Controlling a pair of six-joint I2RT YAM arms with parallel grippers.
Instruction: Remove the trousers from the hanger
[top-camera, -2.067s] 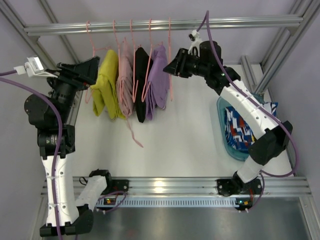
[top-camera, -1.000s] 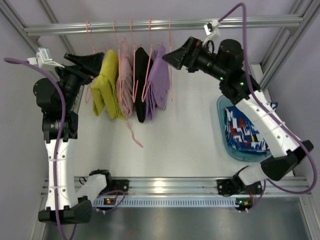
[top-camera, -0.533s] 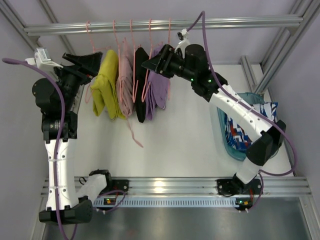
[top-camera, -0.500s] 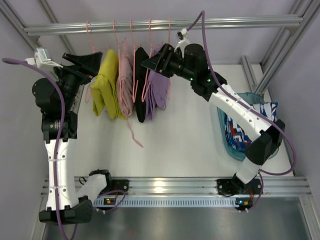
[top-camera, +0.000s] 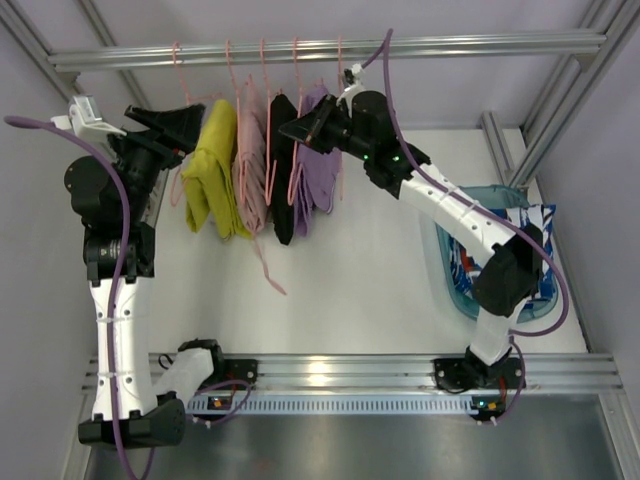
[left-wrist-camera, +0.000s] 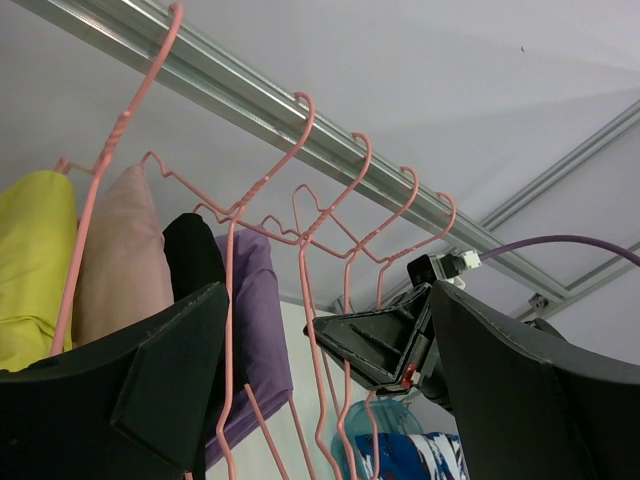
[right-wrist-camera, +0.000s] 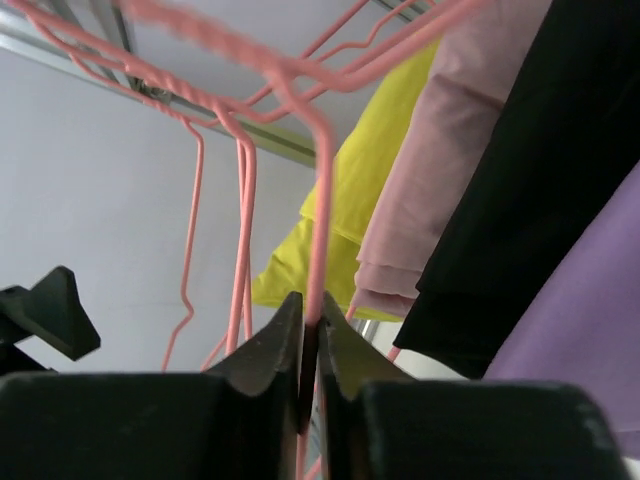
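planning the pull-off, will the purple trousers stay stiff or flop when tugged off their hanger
Probably floppy: the purple trousers hang folded and draped over thin wire. They likely slide off easily, as no clips show. The pink wire hanger pinched by the right gripper may swing, being only hooked on the rail.
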